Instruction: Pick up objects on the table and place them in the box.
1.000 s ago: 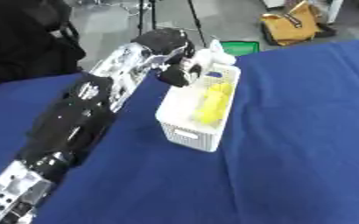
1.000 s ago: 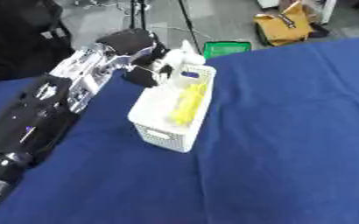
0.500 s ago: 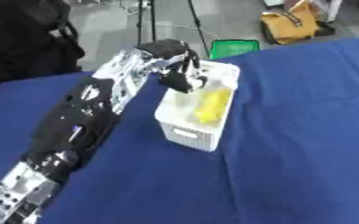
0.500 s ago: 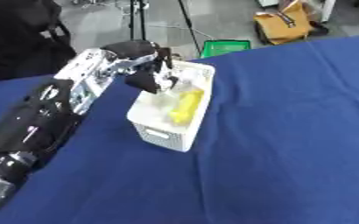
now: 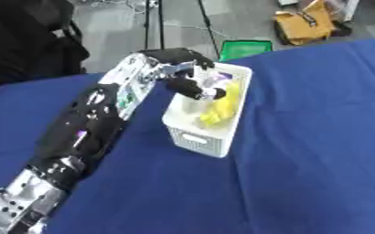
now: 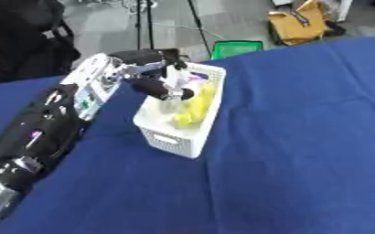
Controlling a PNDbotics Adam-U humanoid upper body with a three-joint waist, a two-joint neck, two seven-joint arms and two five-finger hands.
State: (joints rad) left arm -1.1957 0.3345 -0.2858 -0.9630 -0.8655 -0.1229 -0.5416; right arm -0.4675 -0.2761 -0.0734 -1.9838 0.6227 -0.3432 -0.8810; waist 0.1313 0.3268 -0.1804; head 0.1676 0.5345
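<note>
A white slotted box point(image 5: 194, 136) stands on the blue table point(image 5: 302, 151), with a yellow object point(image 5: 221, 107) lying inside it. My left arm reaches in from the lower left. The left hand point(image 5: 184, 78) hovers over the box's far half, its fingers point(image 6: 160, 88) opening round a small white object with a purple patch point(image 5: 212, 81). That object sits at rim height, partly hidden by the fingers. A pale shape point(image 5: 192, 104) shows in the box under the hand; I cannot tell what it is. The right hand appears in neither view.
Beyond the table's far edge are a green crate point(image 5: 247, 48), a brown and yellow bag point(image 5: 307, 25), black stand legs point(image 5: 155, 23) and a dark bulk point(image 5: 27, 41) at the upper left. Blue cloth stretches to the right of and in front of the box.
The left hand has come down a little over the box.
</note>
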